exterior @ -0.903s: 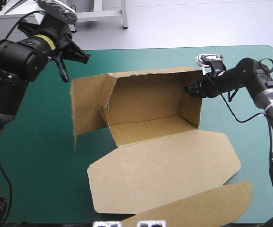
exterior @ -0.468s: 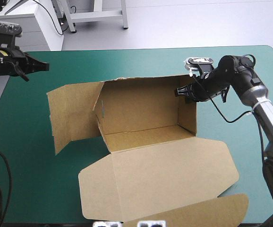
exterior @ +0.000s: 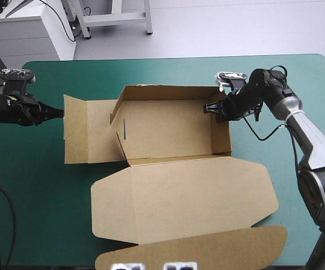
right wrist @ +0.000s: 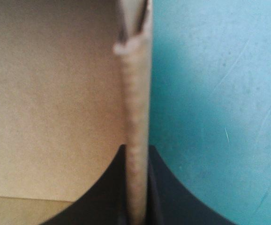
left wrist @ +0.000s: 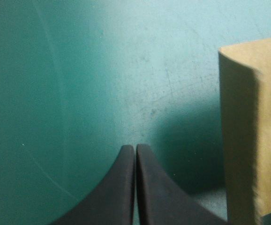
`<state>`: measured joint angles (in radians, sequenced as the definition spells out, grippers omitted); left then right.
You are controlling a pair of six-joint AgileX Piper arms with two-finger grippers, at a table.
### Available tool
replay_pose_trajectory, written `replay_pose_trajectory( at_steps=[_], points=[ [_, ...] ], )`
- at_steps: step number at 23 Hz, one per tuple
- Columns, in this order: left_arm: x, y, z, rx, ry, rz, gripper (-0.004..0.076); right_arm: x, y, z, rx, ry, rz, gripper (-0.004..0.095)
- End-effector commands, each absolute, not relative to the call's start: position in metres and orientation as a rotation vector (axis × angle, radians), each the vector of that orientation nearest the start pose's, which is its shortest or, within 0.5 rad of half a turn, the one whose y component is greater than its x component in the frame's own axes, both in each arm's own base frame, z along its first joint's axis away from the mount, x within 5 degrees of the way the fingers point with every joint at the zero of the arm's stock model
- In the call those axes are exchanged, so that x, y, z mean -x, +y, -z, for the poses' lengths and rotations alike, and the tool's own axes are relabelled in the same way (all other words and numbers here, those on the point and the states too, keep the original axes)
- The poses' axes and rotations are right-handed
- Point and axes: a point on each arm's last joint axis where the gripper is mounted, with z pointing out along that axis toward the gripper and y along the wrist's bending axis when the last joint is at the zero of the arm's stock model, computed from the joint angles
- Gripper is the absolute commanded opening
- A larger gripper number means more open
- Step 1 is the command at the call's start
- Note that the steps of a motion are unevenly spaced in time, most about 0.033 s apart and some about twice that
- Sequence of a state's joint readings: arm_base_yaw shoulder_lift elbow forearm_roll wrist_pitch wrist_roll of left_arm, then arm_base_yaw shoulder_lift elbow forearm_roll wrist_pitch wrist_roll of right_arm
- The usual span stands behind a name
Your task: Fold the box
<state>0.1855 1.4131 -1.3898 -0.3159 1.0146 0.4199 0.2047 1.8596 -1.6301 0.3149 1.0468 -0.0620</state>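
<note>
The brown box (exterior: pixel 168 132) stands in the middle of the teal-green table with its back wall and right wall (exterior: pixel 221 132) raised. Its left flap (exterior: pixel 89 132) leans outward to the left. My right gripper (exterior: pixel 215 110) is shut on the top edge of the right wall near the back corner; in the right wrist view the board edge (right wrist: pixel 138 93) runs between the fingers of this gripper (right wrist: pixel 138 152). My left gripper (exterior: pixel 59 114) is shut and well above the cover, its tip just beside the left flap's outer edge. In the left wrist view, that flap edge (left wrist: pixel 248 136) lies off to one side of the left gripper (left wrist: pixel 135 149).
The box's large lid (exterior: pixel 185 197) lies flat toward the table's front, its tuck flap (exterior: pixel 207 253) reaching the front edge. Bare teal-green cover (exterior: pixel 33 185) lies left of the box and along the far edge.
My left arm came down from its raised position to the left flap's edge. The box slid left and squared up, the left flap swinging outward. The right gripper stayed on the right wall.
</note>
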Motion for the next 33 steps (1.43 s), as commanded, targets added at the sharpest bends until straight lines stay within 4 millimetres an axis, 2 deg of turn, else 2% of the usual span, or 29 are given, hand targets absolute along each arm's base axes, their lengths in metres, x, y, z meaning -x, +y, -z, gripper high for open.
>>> replay_pose_trajectory(
  at_steps=[1,3,5,8,11,14,17,18,20,25,27,29,33],
  points=[
    [-0.289,0.027,-0.392,-0.158,2.341,0.169,-0.0008,-0.385,0.106,-0.295,0.276,2.747,-0.464,0.0012],
    [-0.289,0.027,-0.392,-0.158,2.343,0.170,-0.0008,-0.387,0.105,-0.295,0.263,2.732,-0.458,0.0056],
    [-0.289,0.027,-0.392,-0.160,2.345,0.165,-0.0008,-0.388,0.105,-0.296,0.194,2.725,-0.469,0.0156],
    [-0.289,0.027,-0.392,-0.163,2.352,0.166,-0.0008,-0.389,0.105,-0.296,0.185,2.724,-0.470,0.0330],
    [-0.289,0.027,-0.391,-0.164,2.354,0.167,-0.0008,-0.388,0.106,-0.303,0.189,2.714,-0.473,0.0431],
    [-0.288,0.028,-0.391,-0.169,2.359,0.149,-0.0008,-0.389,0.106,-0.323,0.207,2.672,-0.478,0.0430],
    [-0.288,0.031,-0.390,-0.175,2.371,0.104,-0.0008,-0.386,0.099,-0.362,0.227,2.629,-0.379,0.0429],
    [-0.288,0.031,-0.390,-0.175,2.371,0.104,-0.0008,-0.384,0.097,-0.369,0.217,2.626,-0.349,0.0429],
    [-0.288,0.031,-0.390,-0.175,2.371,0.106,-0.0008,-0.377,0.091,-0.395,0.175,2.583,-0.301,0.0429],
    [-0.288,0.031,-0.390,-0.175,2.372,0.106,-0.0008,-0.350,0.087,-0.433,0.107,2.487,-0.364,0.0427],
    [-0.288,0.031,-0.390,-0.175,2.372,0.106,-0.0008,-0.343,0.089,-0.441,0.110,2.467,-0.414,0.0427],
    [-0.288,0.030,-0.390,-0.173,2.371,0.114,-0.0008,-0.343,0.090,-0.440,0.110,2.472,-0.426,0.0427],
    [-0.288,0.030,-0.390,-0.171,2.369,0.119,-0.0008,-0.347,0.091,-0.421,0.114,2.534,-0.419,0.0427]
  ],
)
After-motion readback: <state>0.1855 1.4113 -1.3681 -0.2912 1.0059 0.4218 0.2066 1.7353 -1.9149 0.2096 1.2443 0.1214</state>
